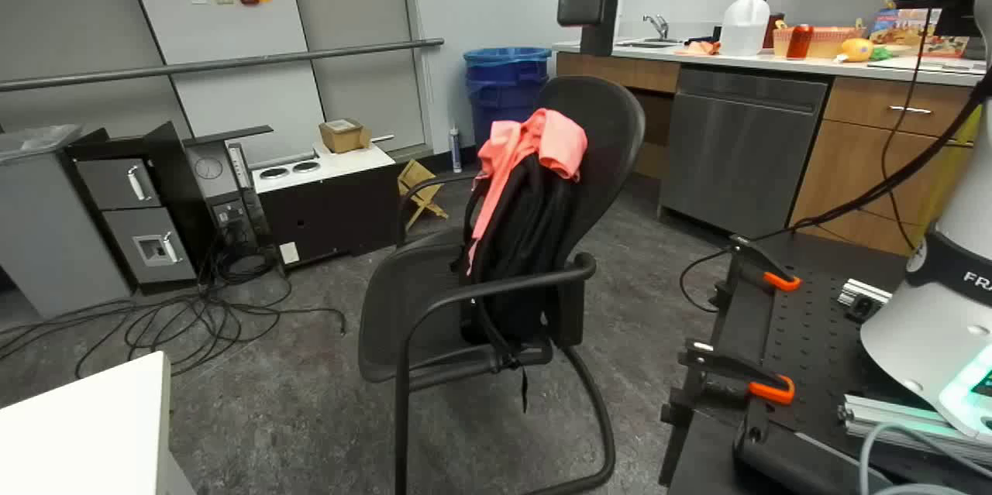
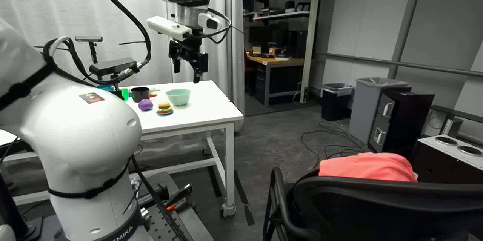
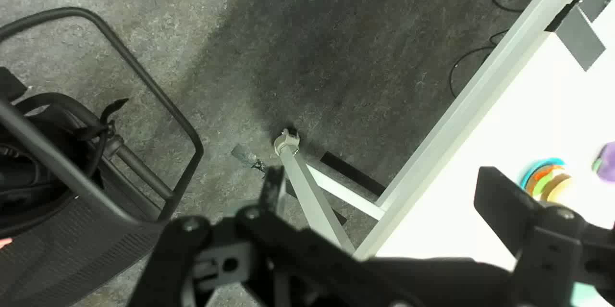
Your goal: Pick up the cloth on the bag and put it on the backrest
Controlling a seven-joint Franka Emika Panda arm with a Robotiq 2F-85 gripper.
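Note:
The salmon-pink cloth is draped over the top of the black bag, with one strip hanging down its side. The bag stands on the chair seat, leaning against the dark backrest. In an exterior view the cloth shows just beyond the top edge of the backrest; the bag is hidden there. My gripper is open and empty, high above the white table's end, well away from the chair. In the wrist view its fingers are wide apart. The bag shows at the left edge there.
The chair's armrest curves beside the bag. The white table holds a green bowl, a toy burger, a purple object and a black mug. A counter and dishwasher stand behind the chair.

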